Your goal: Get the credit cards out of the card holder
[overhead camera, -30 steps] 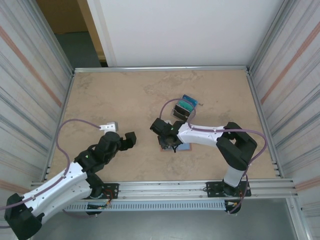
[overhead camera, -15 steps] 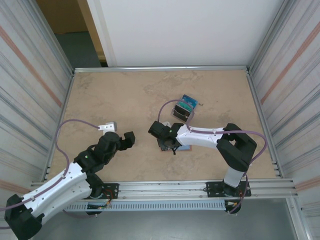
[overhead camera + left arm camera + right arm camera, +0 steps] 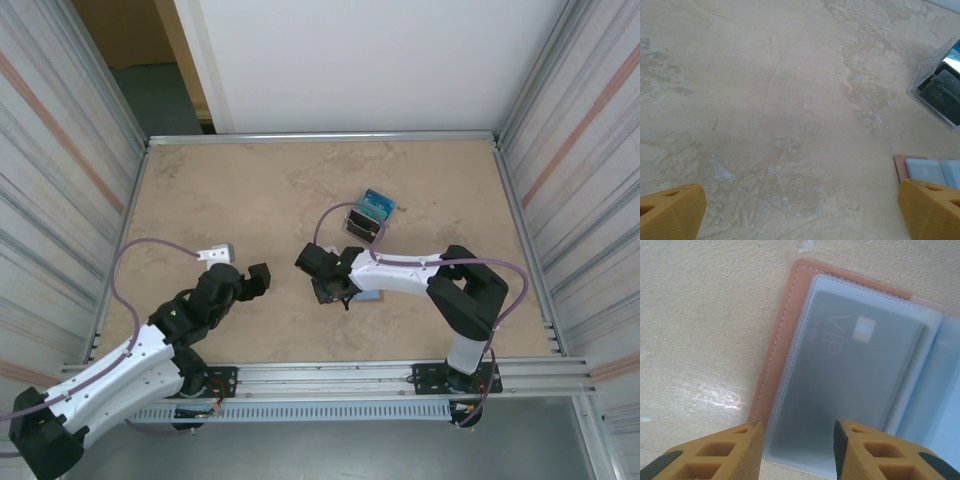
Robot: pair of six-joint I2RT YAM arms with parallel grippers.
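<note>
The card holder lies open and flat on the table, salmon-pink with clear sleeves inside. One sleeve holds a pale blue-grey credit card marked VIP. My right gripper hovers open just over the near end of that sleeve, fingers apart, nothing pinched between them. From above, the right gripper covers most of the card holder. My left gripper is wide open over bare table, with the card holder's corner beside its right finger. In the top view the left gripper sits left of the holder.
A clear plastic box with a blue-teal top stands just beyond the card holder, also at the right edge of the left wrist view. Metal rails and corrugated walls bound the tan table.
The right gripper has shifted slightly toward me over the card holder and its fingers have spread a little. The left arm has stayed put.
</note>
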